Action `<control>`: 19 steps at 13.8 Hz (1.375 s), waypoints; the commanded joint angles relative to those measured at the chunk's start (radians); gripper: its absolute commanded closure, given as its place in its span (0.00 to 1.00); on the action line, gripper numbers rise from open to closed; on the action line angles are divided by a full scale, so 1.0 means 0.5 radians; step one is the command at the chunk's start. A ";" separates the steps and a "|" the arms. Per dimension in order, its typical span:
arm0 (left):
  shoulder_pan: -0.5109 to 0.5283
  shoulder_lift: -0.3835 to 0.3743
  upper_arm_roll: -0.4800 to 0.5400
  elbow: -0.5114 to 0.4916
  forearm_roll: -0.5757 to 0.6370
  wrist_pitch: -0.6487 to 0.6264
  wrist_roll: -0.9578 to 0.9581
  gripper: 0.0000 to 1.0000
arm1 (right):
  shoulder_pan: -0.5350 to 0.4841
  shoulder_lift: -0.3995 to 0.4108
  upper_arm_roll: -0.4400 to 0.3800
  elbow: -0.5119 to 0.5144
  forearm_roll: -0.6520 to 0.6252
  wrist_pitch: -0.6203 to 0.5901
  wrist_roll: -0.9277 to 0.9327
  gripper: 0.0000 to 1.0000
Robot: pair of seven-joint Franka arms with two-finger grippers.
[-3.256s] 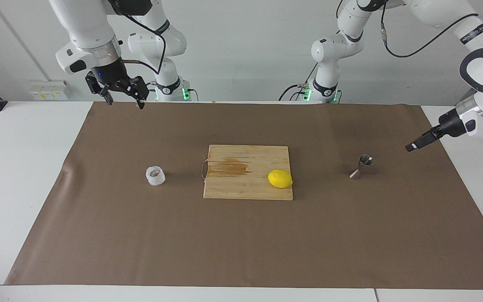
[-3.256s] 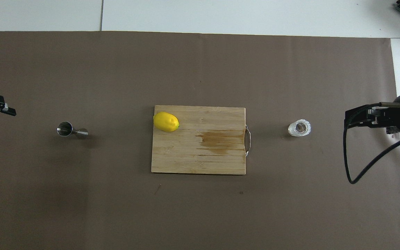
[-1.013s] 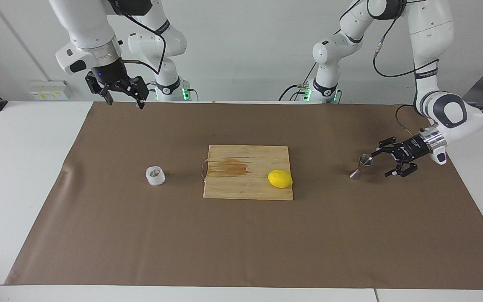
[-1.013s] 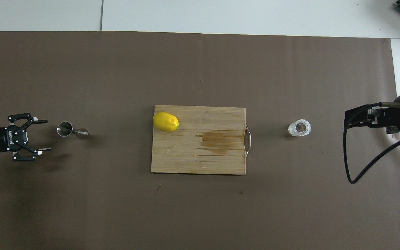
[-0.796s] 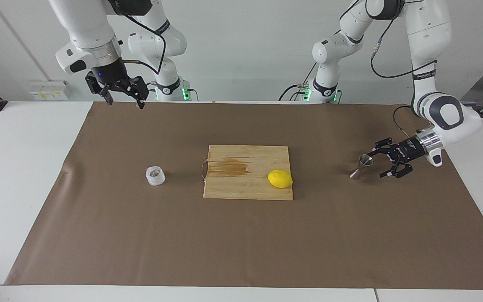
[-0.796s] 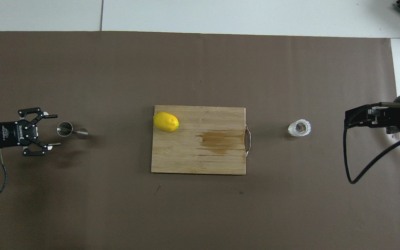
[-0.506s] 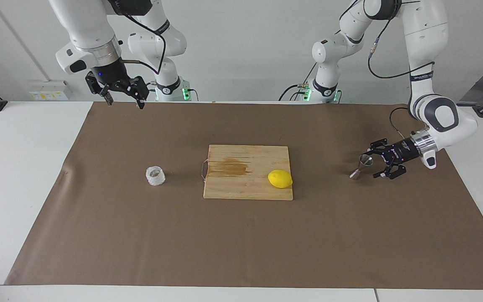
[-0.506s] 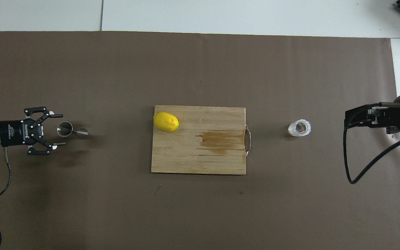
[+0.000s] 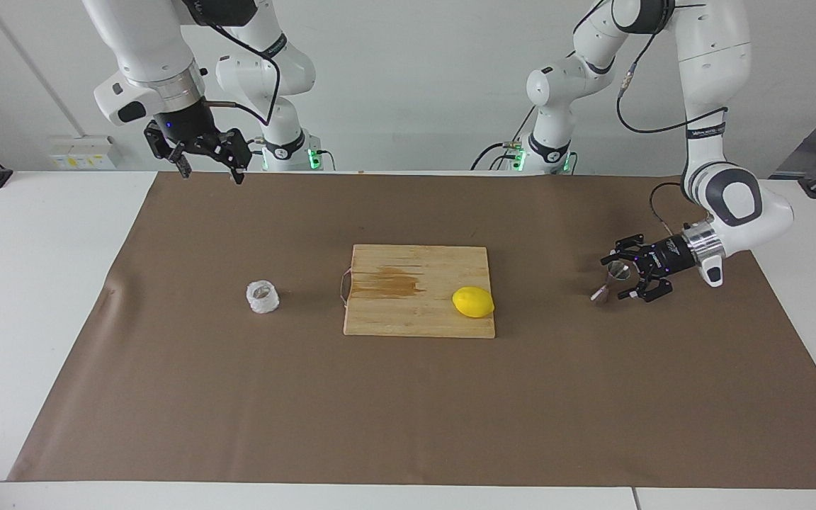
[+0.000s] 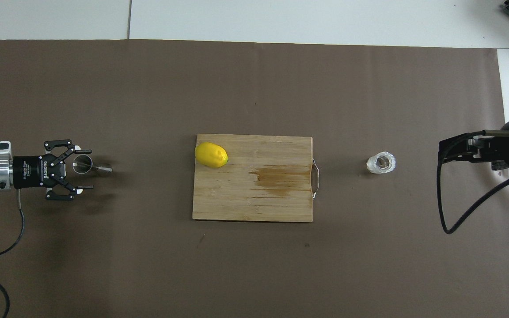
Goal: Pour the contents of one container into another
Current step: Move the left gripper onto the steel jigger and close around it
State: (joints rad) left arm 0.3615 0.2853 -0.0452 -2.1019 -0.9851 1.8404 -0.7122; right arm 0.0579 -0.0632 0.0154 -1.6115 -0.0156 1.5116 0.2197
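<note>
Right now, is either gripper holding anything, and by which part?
Nothing held. Left gripper is open around the jigger, not closed on it; right gripper waits open.

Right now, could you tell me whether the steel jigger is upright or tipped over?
Upright: the jigger stands on its lower cone, round mouth up, between the open left gripper's fingers.

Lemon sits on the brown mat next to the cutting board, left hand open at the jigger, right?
Not quite: the lemon lies on the cutting board itself, at a corner, as the overhead view shows. The rest holds: the left hand is open at the jigger.
</note>
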 commanded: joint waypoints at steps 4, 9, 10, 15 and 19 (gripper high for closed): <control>-0.014 -0.095 0.023 -0.119 -0.036 0.029 0.035 0.00 | -0.027 -0.021 0.012 -0.011 0.025 -0.020 -0.053 0.00; -0.002 -0.098 0.020 -0.116 -0.091 -0.033 0.038 0.00 | -0.027 -0.021 0.012 -0.011 0.028 -0.020 -0.053 0.00; 0.001 -0.101 0.020 -0.116 -0.094 -0.036 0.038 0.00 | -0.027 -0.021 0.012 -0.011 0.028 -0.020 -0.053 0.00; -0.005 -0.101 0.020 -0.116 -0.125 -0.039 0.038 0.00 | -0.027 -0.021 0.012 -0.011 0.028 -0.020 -0.053 0.00; -0.002 -0.101 0.020 -0.116 -0.125 -0.039 0.038 0.06 | -0.027 -0.021 0.012 -0.011 0.028 -0.020 -0.050 0.00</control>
State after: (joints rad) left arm 0.3616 0.2643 -0.0428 -2.1270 -1.0259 1.8294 -0.7097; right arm 0.0579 -0.0632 0.0154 -1.6115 -0.0156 1.5116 0.2197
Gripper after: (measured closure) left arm 0.026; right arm 0.000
